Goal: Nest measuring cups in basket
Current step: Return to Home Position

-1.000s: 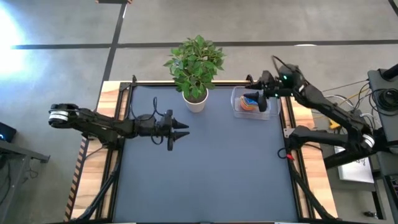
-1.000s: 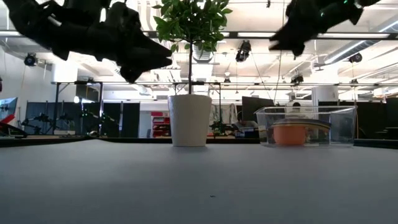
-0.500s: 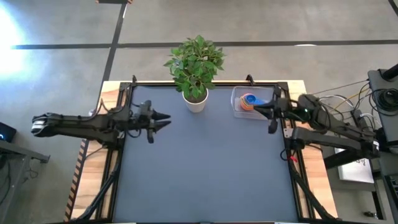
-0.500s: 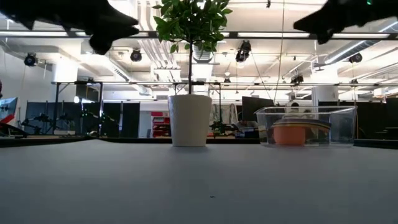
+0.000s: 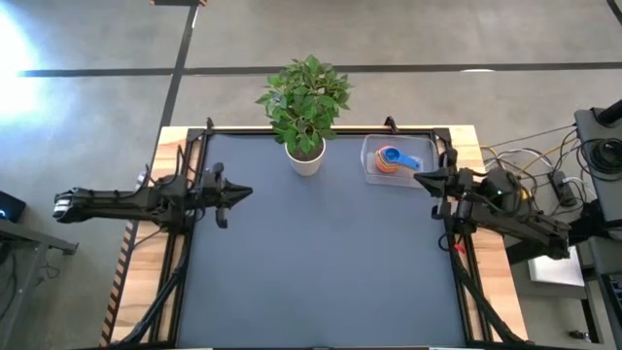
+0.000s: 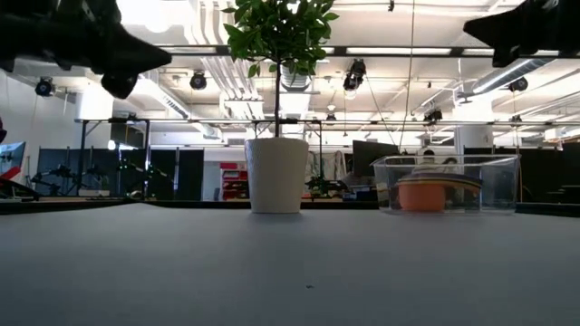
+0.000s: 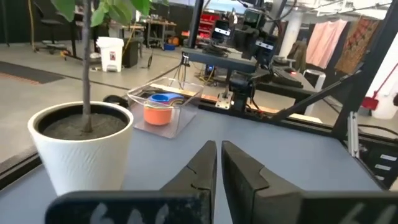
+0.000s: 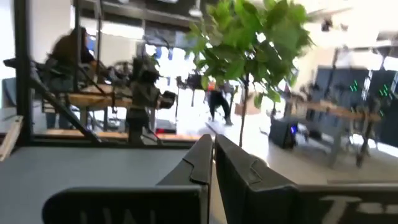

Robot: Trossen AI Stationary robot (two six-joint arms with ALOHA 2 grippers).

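The measuring cups sit nested in the clear basket at the table's far right; a light blue cup lies on top of an orange one, and other colours barely show. My left gripper hovers shut above the table's left side, empty. My right gripper hovers shut at the right edge, just on the near side of the basket, also empty. In the low view the basket rests flat on the table.
A white pot with a green plant stands at the far edge, left of the basket. Black frame rails run along the table's sides. The dark mat spreads bare between the arms.
Both arms have drawn back toward their own sides: my left gripper toward the left edge, my right gripper from above the basket toward the near and right edge. Both grippers have shut, holding nothing. The cups and basket have not moved.
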